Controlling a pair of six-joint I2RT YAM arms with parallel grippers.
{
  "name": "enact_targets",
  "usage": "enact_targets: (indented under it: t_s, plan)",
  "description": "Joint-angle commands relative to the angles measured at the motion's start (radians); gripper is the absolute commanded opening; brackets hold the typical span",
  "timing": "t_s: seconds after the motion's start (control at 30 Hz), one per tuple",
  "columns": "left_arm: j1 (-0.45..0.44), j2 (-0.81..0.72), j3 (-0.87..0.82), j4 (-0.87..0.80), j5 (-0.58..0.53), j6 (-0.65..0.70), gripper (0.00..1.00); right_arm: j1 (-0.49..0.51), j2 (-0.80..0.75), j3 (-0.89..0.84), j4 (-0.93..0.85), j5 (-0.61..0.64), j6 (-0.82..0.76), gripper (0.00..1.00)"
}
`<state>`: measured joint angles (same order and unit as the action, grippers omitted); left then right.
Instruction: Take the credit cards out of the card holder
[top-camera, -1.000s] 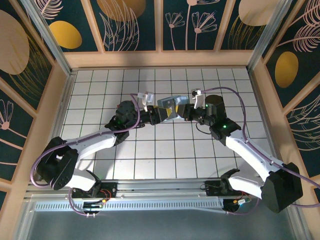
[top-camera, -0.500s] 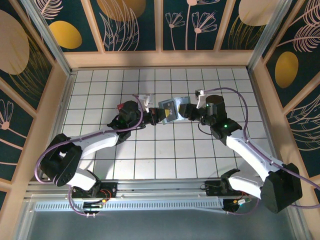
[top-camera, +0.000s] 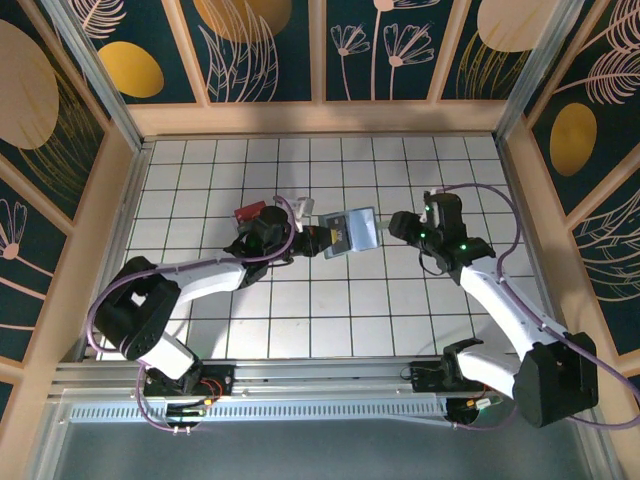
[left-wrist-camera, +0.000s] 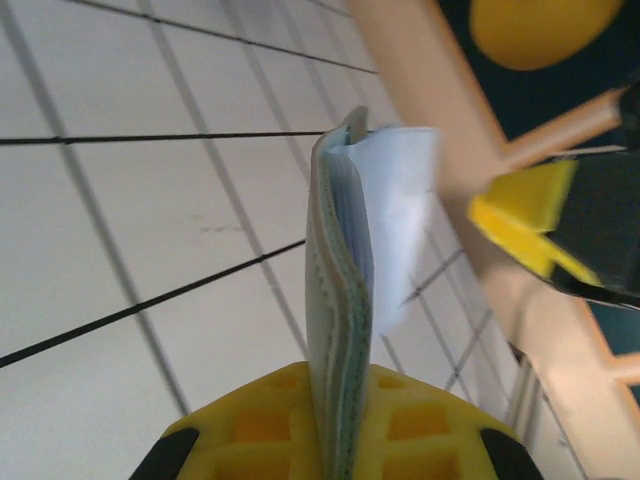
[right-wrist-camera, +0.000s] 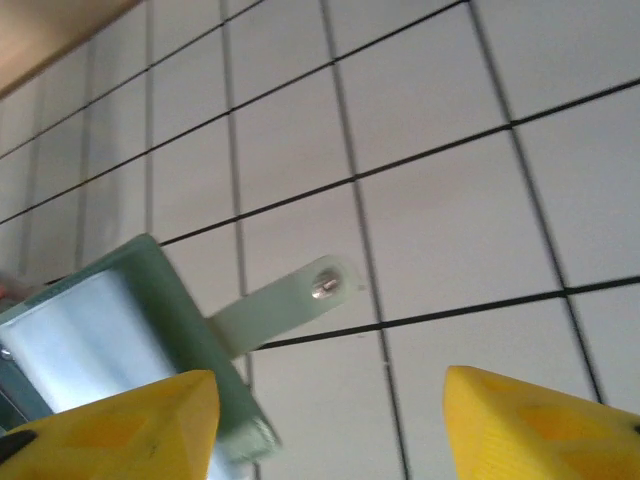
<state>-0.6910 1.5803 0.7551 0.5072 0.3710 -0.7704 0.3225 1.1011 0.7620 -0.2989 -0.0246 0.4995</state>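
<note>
Your left gripper (top-camera: 327, 240) is clenched on the card holder (top-camera: 355, 230). In the left wrist view its yellow pads (left-wrist-camera: 250, 430) pinch the holder's lower edge, and the holder stands up from them edge-on with its two panels spread open. A pale bluish flap bulges out on the side facing the right arm. Thin layers lie pressed together, but you cannot tell from this angle whether they are the credit cards.

The holder hangs off the desk (top-camera: 300, 310), over its middle and a little toward the far edge.

Your right gripper (top-camera: 393, 224) is released, with nothing between its jaws. In the right wrist view its two yellow fingers (right-wrist-camera: 130, 420) stand wide apart over bare grid squares. The holder sits at the lower left of that view, just beside the left-hand finger. You cannot tell whether they touch. A pale strap tab (right-wrist-camera: 290, 295) with a metal snap at its tip sticks out from the holder toward the gap between the fingers. From above, the right gripper is near the holder's right edge, with a small gap showing.
</note>
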Motion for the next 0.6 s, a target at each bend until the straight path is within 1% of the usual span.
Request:
enact_targets:
  t_s: [0.0, 0.13, 0.17, 0.4, 0.57]
  plan:
    - [0.002, 0.026, 0.011, -0.015, -0.046, -0.042, 0.0, -0.002, -0.039, 0.031, -0.053, 0.069, -0.017, 0.64]
    - [-0.002, 0.06, 0.019, 0.006, -0.025, -0.062, 0.0, -0.001, -0.046, 0.049, -0.049, 0.046, -0.03, 0.66]
    - [-0.004, 0.068, 0.022, 0.007, -0.022, -0.065, 0.0, -0.001, -0.043, 0.05, -0.046, 0.02, -0.029, 0.66]
    - [-0.041, 0.127, 0.056, -0.004, 0.009, -0.087, 0.0, 0.004, -0.006, 0.013, 0.053, -0.189, 0.015, 0.56]
    - [-0.06, 0.177, 0.058, -0.043, 0.029, -0.088, 0.0, 0.026, 0.025, -0.005, 0.094, -0.256, 0.04, 0.52]
